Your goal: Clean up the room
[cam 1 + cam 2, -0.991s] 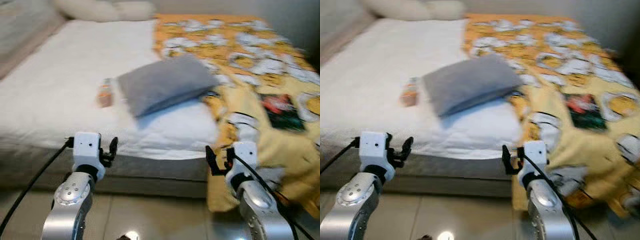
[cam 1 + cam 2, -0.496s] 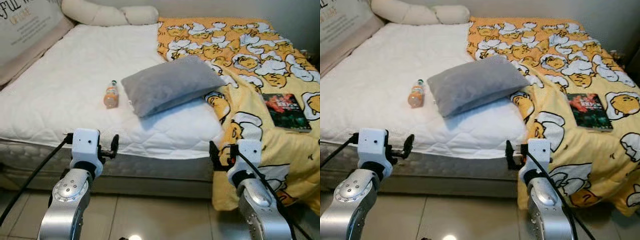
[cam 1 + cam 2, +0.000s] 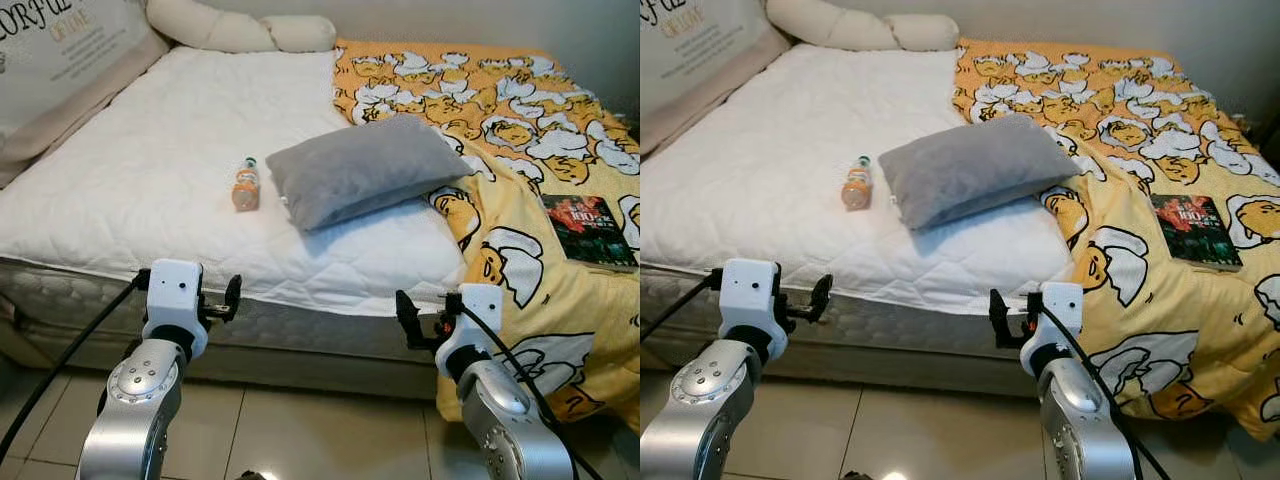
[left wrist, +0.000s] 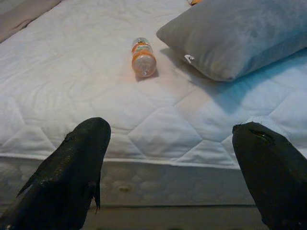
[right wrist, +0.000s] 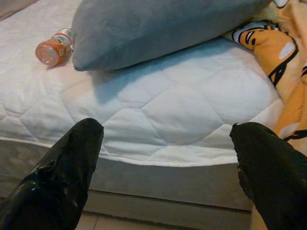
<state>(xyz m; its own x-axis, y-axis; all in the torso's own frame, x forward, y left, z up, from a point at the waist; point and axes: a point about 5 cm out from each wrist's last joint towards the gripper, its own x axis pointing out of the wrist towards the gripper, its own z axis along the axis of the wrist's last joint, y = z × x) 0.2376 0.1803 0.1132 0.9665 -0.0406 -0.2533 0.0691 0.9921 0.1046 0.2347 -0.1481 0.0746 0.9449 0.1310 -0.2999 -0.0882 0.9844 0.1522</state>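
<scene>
Hovering at the bed's edge, the left tool and right tool are spread wide and empty. Since a second ago the view has sharpened and shifted; nothing is tidied yet. Beyond both lie the bottle, pillow and, right, a book.

Quilted matt mattress; soft cloth pillow.
</scene>
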